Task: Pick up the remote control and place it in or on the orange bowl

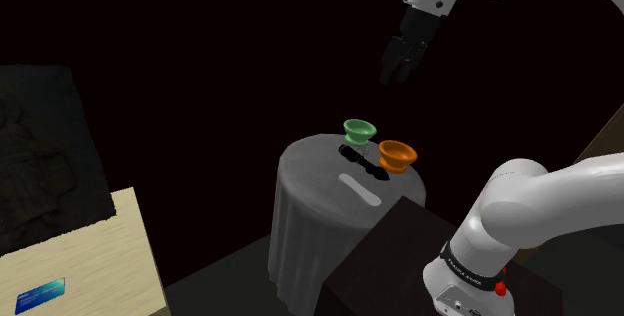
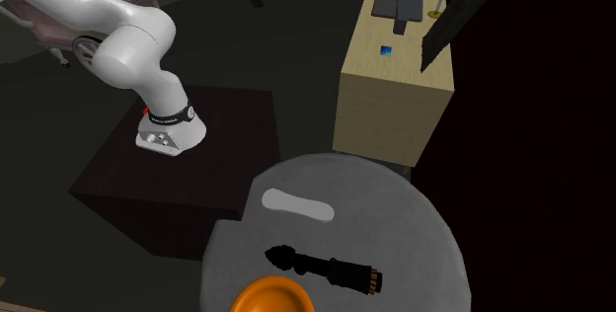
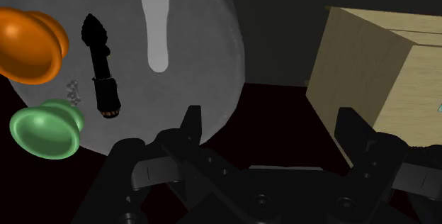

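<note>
Jaws are spread wide with nothing between them, so the gripper [image 3: 271,127] isn't holding anything. In the shoulder view the gripper [image 1: 398,69] hangs well above the round grey table [image 1: 310,199], and the remote control [image 1: 358,189], drawn as a plain pale flat oblong, lies flat on the tabletop somewhere between 6 and 7 o'clock from it, well apart. From the wrist camera the remote control [image 3: 156,31] sits at roughly 10 o'clock from the gripper, nowhere near the fingers [image 3: 191,125]. The orange bowl [image 1: 396,152] is at about 1 o'clock from the remote in the shoulder view, with a green bowl [image 1: 358,129] just beside it at 10 o'clock. A long black torch-looking thing [image 2: 326,268] lies between the remote and the bowls; in the second exterior view the remote control [image 2: 294,203] is at 11 o'clock from it and the orange bowl [image 2: 271,295] at 8 o'clock. As for writing, there's white lettering on the black band at the arm's base [image 1: 466,263], but I can't read it. A small blue card [image 1: 40,291] on the wooden cabinet [image 1: 100,249] has print that's too tiny to make out too.
</note>
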{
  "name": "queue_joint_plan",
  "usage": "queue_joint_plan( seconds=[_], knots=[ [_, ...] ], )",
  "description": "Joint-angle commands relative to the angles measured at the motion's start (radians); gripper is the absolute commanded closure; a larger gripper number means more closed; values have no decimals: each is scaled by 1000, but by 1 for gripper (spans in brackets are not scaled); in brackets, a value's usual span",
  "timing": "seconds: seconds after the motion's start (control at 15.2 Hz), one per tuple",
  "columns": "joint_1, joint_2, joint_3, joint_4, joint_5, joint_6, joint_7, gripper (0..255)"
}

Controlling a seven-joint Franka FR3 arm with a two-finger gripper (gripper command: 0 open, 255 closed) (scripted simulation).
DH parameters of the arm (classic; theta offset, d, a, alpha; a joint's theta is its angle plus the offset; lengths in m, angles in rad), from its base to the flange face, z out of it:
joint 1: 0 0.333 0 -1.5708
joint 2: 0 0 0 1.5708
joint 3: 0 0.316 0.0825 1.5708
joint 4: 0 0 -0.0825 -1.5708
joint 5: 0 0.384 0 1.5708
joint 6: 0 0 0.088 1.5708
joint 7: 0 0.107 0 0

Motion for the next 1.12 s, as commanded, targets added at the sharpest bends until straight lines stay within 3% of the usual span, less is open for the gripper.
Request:
queue_joint_plan(
  seconds=[0.0, 0.53, 1.06],
  knots=[
    [0, 0, 0, 0, 0, 0, 0, 0],
    [-27, 56, -60, -203, -42, 228, -74, 0],
    [-56, 207, -130, -338, -80, 484, -150, 0]
  ],
)
